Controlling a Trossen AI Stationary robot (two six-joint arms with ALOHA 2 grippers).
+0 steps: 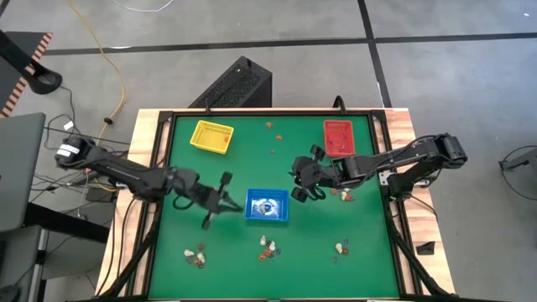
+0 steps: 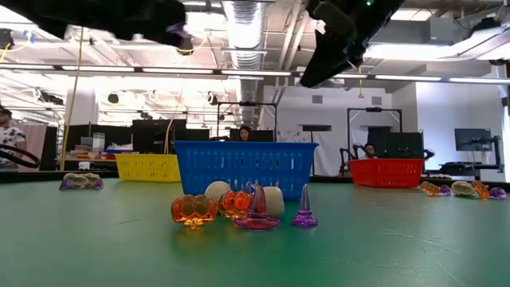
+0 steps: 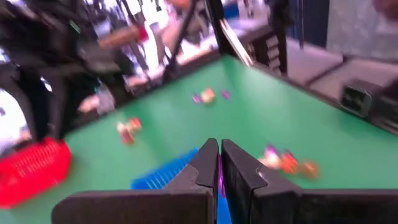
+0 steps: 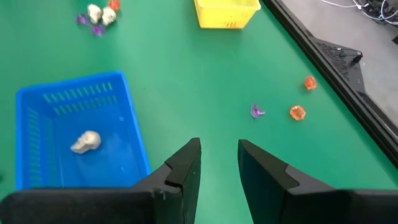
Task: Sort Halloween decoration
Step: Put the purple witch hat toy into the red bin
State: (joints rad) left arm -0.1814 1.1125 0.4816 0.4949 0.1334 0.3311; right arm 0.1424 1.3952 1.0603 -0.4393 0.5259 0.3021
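My left gripper (image 1: 233,201) hangs above the mat just left of the blue tray (image 1: 267,207), shut on a thin purple trinket (image 3: 220,182). The blue tray holds one whitish skull trinket (image 4: 85,142). My right gripper (image 4: 219,149) hovers open and empty over the mat, right of the blue tray. Loose Halloween decoration lies in small clusters: near the front edge (image 1: 268,246), front left (image 1: 195,256), front right (image 1: 341,248), and by the right arm (image 1: 344,195). In the low view, orange, whitish and purple pieces (image 2: 239,209) rest on the mat. My left gripper pinches the purple trinket between its two fingers (image 3: 205,163); only a narrow purple sliver shows in the slit between them. The fingers lie about level, pointing toward the table's right. The trinket is lifted clear of the mat.
A yellow tray (image 1: 211,137) stands at the far left and a red tray (image 1: 338,138) at the far right. Three tiny pieces lie between them (image 1: 272,152). A raised black frame (image 1: 164,168) borders the green mat.
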